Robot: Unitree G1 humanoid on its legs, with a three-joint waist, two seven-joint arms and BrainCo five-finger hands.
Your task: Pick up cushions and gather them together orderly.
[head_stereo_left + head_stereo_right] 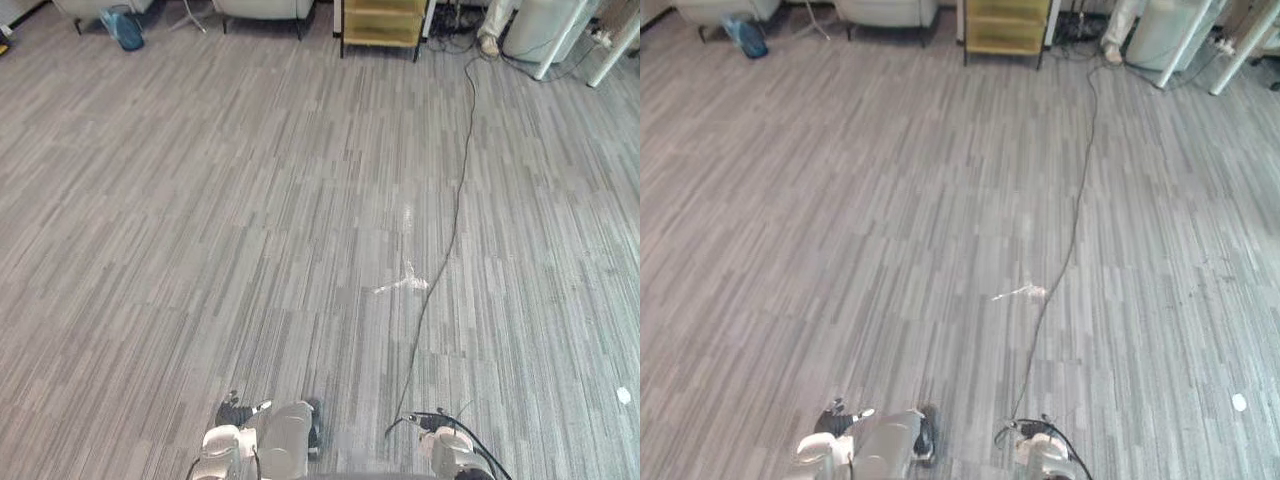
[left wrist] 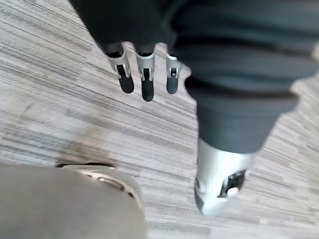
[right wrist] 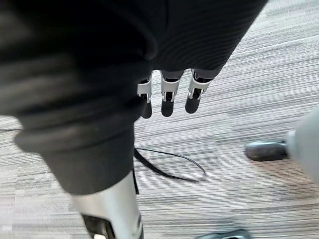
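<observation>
Left wrist view: left hand fingers straight, holding nothing, over grey striped carpet floor; right hand likewise straight, empty. I cannot tell where cushions lie; pale upholstered seats at far edge

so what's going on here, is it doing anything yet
Not much yet. The robot walks across a grey carpet floor with its arms down. The left hand and the right hand hang open, holding nothing. A yellow shelf unit and a blue bag sit at the far end.
</observation>
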